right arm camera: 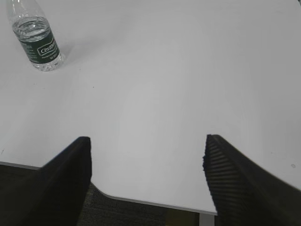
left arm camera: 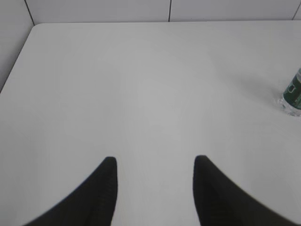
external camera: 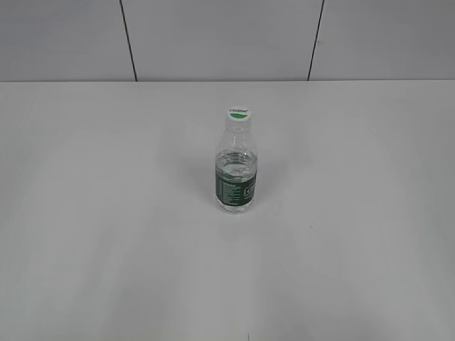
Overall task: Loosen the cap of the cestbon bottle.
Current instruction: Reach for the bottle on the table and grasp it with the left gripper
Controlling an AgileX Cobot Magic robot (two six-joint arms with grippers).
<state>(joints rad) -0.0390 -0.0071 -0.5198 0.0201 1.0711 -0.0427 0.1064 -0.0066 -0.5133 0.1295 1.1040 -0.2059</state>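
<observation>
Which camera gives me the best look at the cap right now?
The exterior view: the cap sits fully visible atop the upright cestbon bottle. The left wrist view catches only the bottle's base at its right edge; the right wrist view cuts the bottle off below the cap.

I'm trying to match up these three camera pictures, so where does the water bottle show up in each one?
Exterior view: the cestbon bottle stands upright near the middle of the white table, its cap on.
Left wrist view: only its lower part shows at the right edge, beyond the left gripper.
Right wrist view: top left corner, neck cut off, far from the right gripper.
Shared landmark: the dark green label band.
</observation>
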